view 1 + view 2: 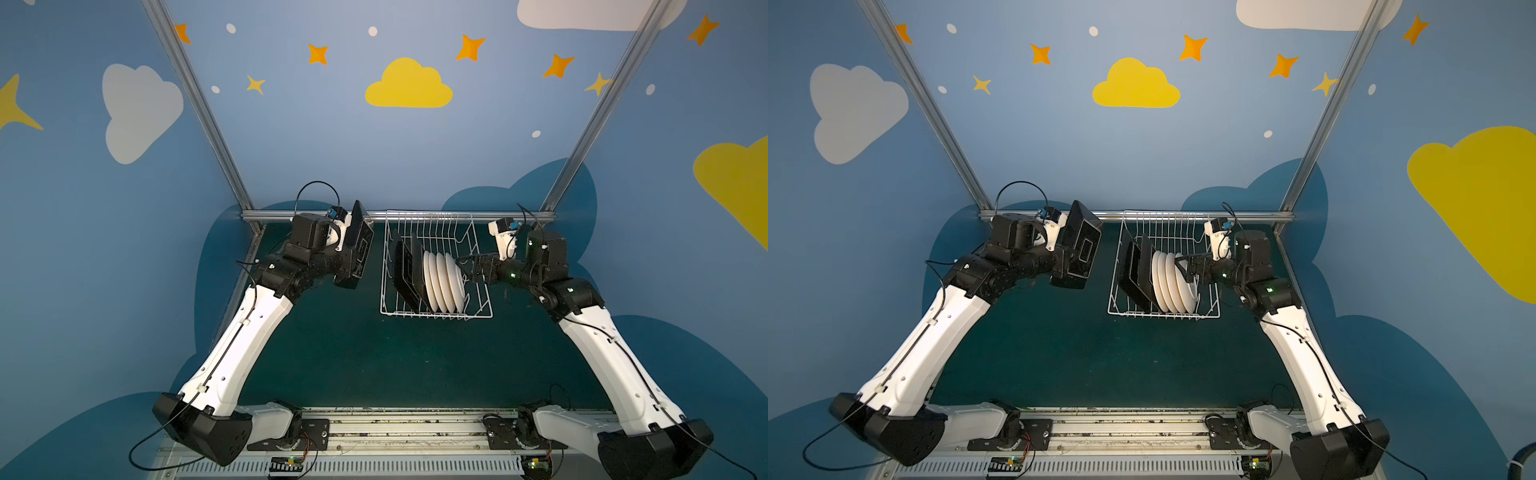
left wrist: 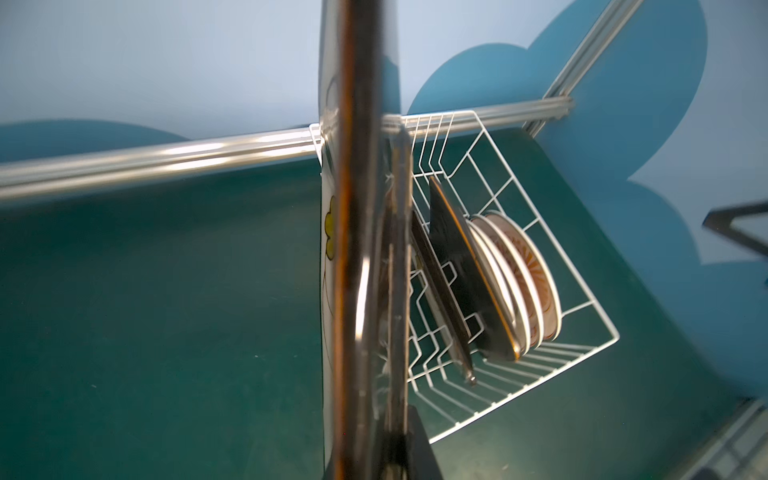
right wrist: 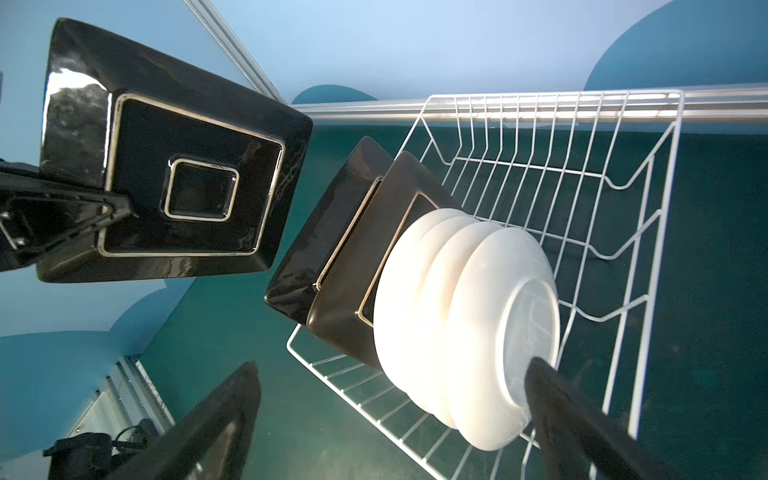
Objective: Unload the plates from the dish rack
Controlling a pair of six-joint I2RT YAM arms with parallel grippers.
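**A:** The square plate (image 3: pixel 174 166) is pinched at its rim by the left hand (image 1: pixel 355 266) and held left of the dish rack (image 1: pixel 432 226). It's probably glazed, slippery and breakable.

**B:** The right hand (image 1: pixel 462 270) is spread wide by the round plates (image 3: pixel 478 311), which are racked at the near end. Rims are best gripped.

Two square plates (image 1: pixel 405 270), four round plates (image 1: pixel 442 282) stand in dish rack (image 1: pixel 432 232).

No text, labels or numbers can be read — none anywhere.

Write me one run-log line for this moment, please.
left gripper: shut on square plate, outside dish rack | right gripper: open, at round plates | still to unload: round plates, two racked square plates
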